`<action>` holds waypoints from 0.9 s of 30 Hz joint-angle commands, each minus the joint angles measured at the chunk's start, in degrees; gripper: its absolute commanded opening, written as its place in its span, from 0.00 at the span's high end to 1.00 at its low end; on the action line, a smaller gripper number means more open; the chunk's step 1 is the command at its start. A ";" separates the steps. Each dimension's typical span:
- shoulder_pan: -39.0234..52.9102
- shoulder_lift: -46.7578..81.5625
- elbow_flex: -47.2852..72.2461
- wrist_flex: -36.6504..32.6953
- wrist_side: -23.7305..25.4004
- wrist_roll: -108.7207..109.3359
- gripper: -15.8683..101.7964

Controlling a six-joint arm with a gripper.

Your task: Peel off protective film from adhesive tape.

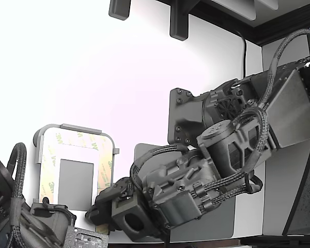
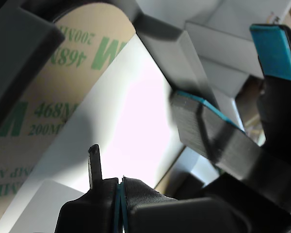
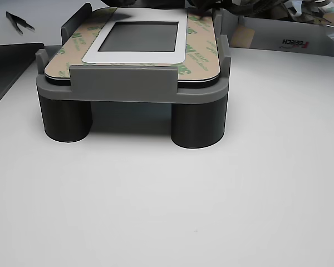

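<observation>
The adhesive tape [image 1: 104,165] forms a border on a white plate [image 1: 75,153] held in a light grey frame [image 1: 80,128]. Its protective film [image 2: 48,111], tan with green 3M print, lies flat on it, as the other view's film [image 3: 203,55] also shows. My gripper [image 1: 93,211] sits at the plate's corner nearest the exterior view's bottom right. In the wrist view my gripper [image 2: 120,194] is shut, its black tips pressed together on a thin blue line. No film shows between them. A thin black spike [image 2: 93,160] rises beside them over the plate.
A second arm [image 1: 20,217] reaches in at the exterior view's lower left. Two blue-padded fingers [image 2: 274,51] stand apart near my tips. The frame rests on dark cylinders [image 3: 197,122]. A dark mat [image 1: 144,155], tweezers [image 3: 19,21] and a labelled box [image 3: 289,39] lie around.
</observation>
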State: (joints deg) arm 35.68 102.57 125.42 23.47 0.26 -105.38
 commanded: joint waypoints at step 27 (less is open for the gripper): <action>0.44 -3.16 -3.60 -2.11 -0.35 -1.85 0.95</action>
State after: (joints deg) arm 36.39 98.53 123.57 21.88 0.00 -107.49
